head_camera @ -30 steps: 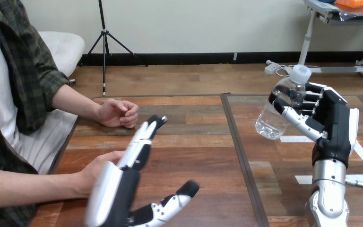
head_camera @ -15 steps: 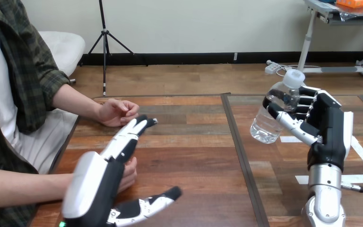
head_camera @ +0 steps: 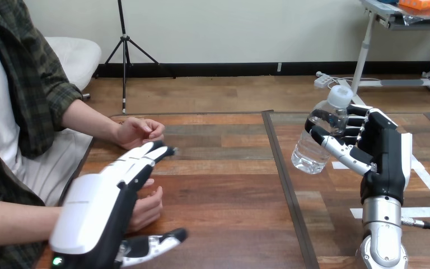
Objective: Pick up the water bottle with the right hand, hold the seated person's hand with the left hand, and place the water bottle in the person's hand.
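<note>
Two robot hands show in the head view, and I report each in turn.

1. Right hand: it stands raised over the right half of the wooden table. Its fingers and thumb are curled round the clear water bottle, gripping it at the upper body. The bottle is held clear of the table surface and tilted, with the white cap up and toward the hand and the base down and to the left. White tape marks lie on the table below and to the right of this hand.

2. Left hand: it sits low at the near left of the table, white back shell upward. Its fingers are straight and reach out toward the far right. The thumb is spread out to the side, and the hand has nothing in its grasp.

3. The person's nearer hand lies directly under the left hand, with its fingers loosely curled at the table's left side. The robot's fingers pass over it and are not wrapped round it (I cannot tell whether the two touch).

4. The person's farther hand rests loosely closed on the far left of the table. It lies just beyond the left hand's fingertips and well apart from the bottle.
</note>
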`<state>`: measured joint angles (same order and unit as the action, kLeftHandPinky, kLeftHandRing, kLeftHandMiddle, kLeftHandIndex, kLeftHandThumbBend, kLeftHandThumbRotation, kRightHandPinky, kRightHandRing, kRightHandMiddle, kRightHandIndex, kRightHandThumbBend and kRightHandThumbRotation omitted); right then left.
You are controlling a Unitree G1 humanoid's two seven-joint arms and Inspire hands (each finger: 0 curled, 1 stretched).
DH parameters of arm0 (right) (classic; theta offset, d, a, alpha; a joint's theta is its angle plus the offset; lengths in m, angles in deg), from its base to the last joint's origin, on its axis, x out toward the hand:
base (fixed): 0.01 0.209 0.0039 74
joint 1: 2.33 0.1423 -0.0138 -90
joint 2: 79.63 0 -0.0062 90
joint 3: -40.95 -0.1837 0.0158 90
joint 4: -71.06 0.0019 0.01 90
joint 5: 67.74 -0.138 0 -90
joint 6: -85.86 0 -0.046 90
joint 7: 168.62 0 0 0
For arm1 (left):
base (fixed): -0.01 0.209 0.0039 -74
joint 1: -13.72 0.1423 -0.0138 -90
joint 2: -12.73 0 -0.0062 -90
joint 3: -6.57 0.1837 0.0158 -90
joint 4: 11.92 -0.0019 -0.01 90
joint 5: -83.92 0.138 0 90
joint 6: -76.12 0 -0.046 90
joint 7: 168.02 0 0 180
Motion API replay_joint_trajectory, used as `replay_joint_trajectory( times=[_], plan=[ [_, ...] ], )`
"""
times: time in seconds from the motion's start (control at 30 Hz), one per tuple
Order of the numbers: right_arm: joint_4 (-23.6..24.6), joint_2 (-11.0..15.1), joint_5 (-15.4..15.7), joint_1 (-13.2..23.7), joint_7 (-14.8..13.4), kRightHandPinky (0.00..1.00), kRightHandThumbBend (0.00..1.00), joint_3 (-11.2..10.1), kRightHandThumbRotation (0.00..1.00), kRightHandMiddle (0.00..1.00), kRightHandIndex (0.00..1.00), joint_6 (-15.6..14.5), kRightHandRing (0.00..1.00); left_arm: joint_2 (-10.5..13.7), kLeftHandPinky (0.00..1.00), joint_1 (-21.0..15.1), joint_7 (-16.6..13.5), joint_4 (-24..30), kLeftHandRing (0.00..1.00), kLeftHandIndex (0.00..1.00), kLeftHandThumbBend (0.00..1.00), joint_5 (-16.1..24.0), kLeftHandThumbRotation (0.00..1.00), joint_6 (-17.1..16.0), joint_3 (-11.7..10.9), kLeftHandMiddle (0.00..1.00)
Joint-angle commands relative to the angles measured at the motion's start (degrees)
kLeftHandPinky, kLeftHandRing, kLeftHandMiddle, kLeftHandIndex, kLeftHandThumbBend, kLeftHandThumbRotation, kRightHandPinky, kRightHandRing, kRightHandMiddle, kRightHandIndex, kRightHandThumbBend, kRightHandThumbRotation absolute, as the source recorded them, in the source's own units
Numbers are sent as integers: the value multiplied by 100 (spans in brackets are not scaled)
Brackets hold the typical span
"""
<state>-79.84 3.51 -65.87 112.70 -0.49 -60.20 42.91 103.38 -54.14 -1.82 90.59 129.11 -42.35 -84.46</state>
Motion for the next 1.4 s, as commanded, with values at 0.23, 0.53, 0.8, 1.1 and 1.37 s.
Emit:
replay_joint_trajectory(
  times=[0.23, 0.53, 0.8, 1.1, 1.37],
  plan=[
    [465, 37, 131, 238, -94, 38, 73, 74, 0, 50, 54, 140, 44, 285, 77, -90, -94, 600, 84, 78, 87, 875, 13, 782, -362, 84],
    [477, 8, 175, 213, -116, 39, 74, 83, 0, 50, 55, 170, 45, 486, 76, -118, 440, 801, 82, 77, 88, 1326, 12, 1520, -398, 82],
    [471, -28, 101, 197, -9, 39, 73, 79, 0, 50, 55, 228, 45, 661, 78, -178, 1015, 923, 82, 79, 86, 1582, 14, 2078, -389, 82],
    [521, -31, 192, 146, -86, 39, 72, 119, 0, 50, 55, 226, 45, 816, 77, -377, 1399, 781, 80, 78, 88, 1933, 13, 2623, -327, 80],
    [574, -22, 197, 92, -79, 39, 72, 156, 0, 50, 55, 206, 45, 976, 79, -606, 2050, 669, 82, 80, 87, 2293, 16, 3112, -208, 82]
  ],
)
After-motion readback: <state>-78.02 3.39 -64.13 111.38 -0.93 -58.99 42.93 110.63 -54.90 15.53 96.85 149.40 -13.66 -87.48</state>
